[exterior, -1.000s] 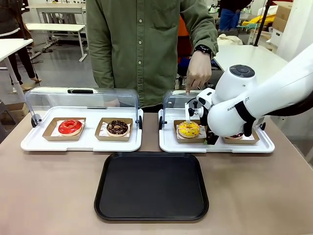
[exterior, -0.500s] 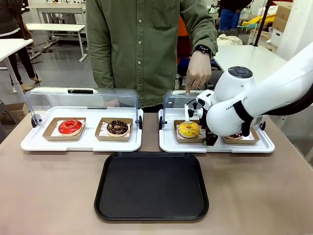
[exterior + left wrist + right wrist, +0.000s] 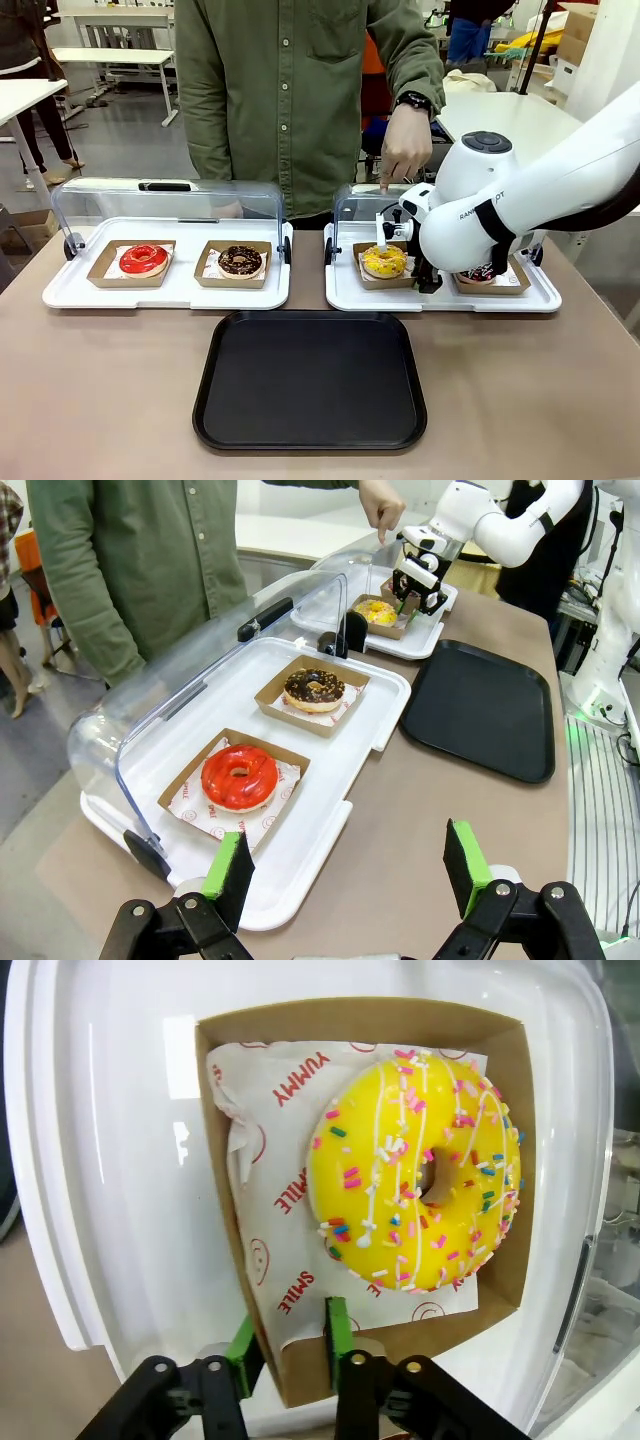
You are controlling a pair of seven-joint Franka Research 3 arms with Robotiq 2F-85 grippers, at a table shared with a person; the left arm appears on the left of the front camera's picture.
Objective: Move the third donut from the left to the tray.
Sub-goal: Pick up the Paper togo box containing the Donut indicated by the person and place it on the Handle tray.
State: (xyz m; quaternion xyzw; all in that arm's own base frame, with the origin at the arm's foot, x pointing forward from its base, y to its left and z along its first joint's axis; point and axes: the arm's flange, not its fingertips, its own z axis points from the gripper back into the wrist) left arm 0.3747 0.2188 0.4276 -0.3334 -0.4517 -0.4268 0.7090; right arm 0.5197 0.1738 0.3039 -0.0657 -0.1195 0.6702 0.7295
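Observation:
The third donut from the left [image 3: 385, 262] [image 3: 415, 1170] has yellow icing and coloured sprinkles. It sits in a brown cardboard holder [image 3: 500, 1160] on the right white tray [image 3: 440, 298]. My right gripper [image 3: 416, 270] [image 3: 290, 1340] is at the holder's right side, with its green pads closing on the holder's near wall, one inside and one outside. The black tray [image 3: 310, 380] [image 3: 480, 705] lies bare at the table's front middle. Over the table's left end, my left gripper [image 3: 345, 875] is open and holds nothing. The left wrist view also catches the yellow donut [image 3: 376, 611] far off.
A person's hand [image 3: 405, 160] holds the right tray's clear lid up. The left white tray [image 3: 170, 295] carries a red donut [image 3: 143, 260] and a chocolate donut [image 3: 240, 261] under a raised lid. Another donut [image 3: 485, 275] is partly hidden behind my right arm.
The right gripper is closing on the holder's wall. The holder with the yellow donut has shifted slightly left and up, and the right gripper has come down a little.

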